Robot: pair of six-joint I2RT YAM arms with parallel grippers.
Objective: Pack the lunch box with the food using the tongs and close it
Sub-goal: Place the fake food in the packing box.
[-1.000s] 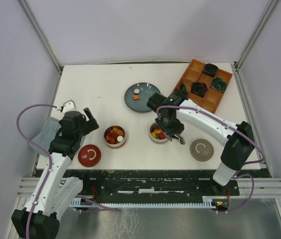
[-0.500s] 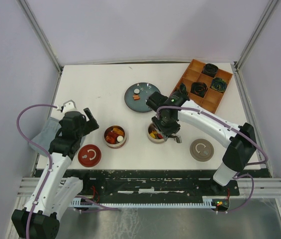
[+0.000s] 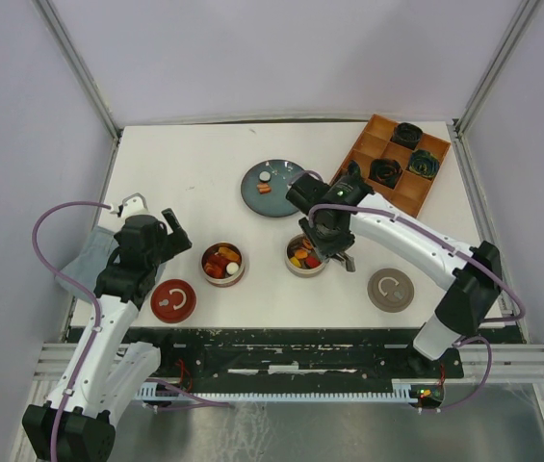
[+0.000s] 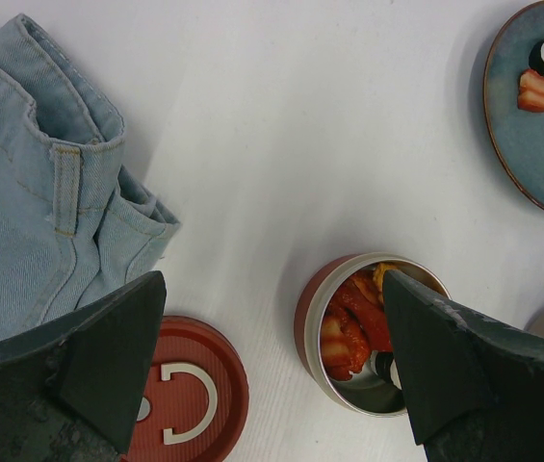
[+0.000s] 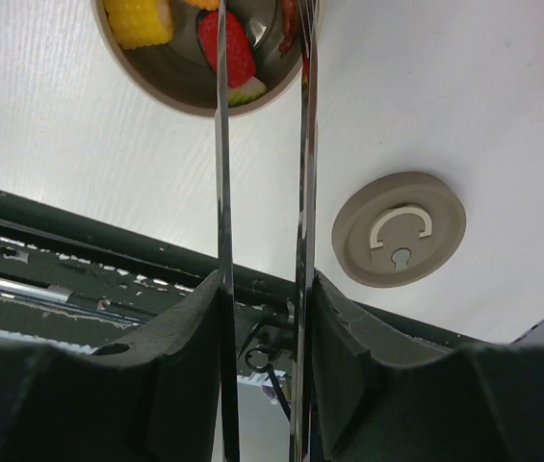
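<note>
My right gripper (image 5: 262,289) is shut on the silver tongs (image 5: 302,144), one arm against each pad. The tong arms stay apart, and their tips reach over the beige round lunch box tin (image 5: 190,91), where yellow and red food (image 5: 236,53) lies. In the top view this gripper (image 3: 337,243) hovers over the right edge of that tin (image 3: 306,256). A red lunch box tin (image 4: 368,332) with red and orange food sits to the right of my open left gripper (image 4: 272,289). Two food pieces (image 3: 265,183) remain on the blue plate (image 3: 286,197).
The red lid (image 3: 173,300) lies near the front left and the beige lid (image 3: 390,290) near the front right. Folded jeans (image 3: 93,255) lie at the left edge. An orange tray (image 3: 387,144) with dark rosettes stands at the back right.
My right gripper with the tongs has shifted slightly over the beige tin, ending a little farther back. The left arm has not moved.
</note>
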